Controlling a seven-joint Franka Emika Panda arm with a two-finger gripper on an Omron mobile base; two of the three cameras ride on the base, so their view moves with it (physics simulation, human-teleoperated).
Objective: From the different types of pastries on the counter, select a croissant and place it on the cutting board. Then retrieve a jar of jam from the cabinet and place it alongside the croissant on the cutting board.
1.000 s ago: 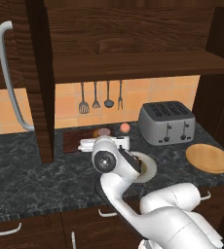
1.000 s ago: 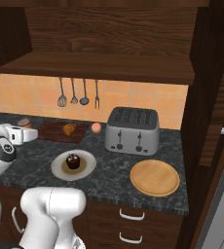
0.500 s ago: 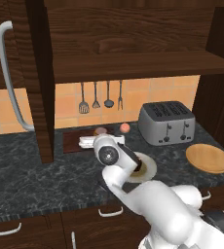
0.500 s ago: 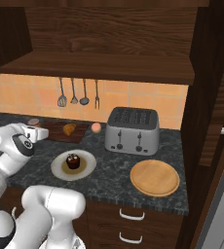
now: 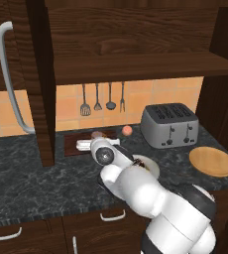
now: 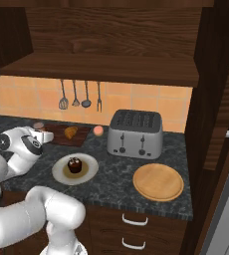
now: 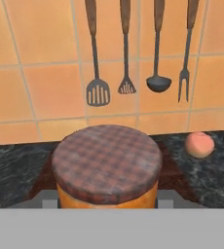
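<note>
jam jar with an orange glass body and a checked brown cloth-patterned lid [image 7: 107,168] is sitting right in front of the hand camera, between the jaws, which are pinching narrow on its sides and holding it; the fingertips themselves are showing at both sides of the jar's base. in the left base view the gripper [image 5: 88,145] is reaching over the dark rectangular wooden cutting board [image 5: 72,146] at the back edge of the black speckled stone surface [image 5: 22,183], under the hanging utensils. the golden-brown croissant [image 6: 70,132] is already lying on the board's right half, so the jar is probably being lowered beside it.

to do this well, the jar should be coming down upright on the free part of the board, near the croissant but not touching it, and the jaws should be letting go only once the base is resting flat. i cannot tell whether the jar's bottom is already touching the board. the board is narrow, so setting the jar too near its front edge risks tipping it onto the surface. lifting straight up afterwards would avoid dragging the jar.

nearby, the small pink round fruit [image 7: 199,144] is lying just right of the board, the white round plate with a dark chocolate cupcake [image 6: 75,165] is in front, and the silver four-slot toaster [image 6: 135,133] stands further right.
</note>
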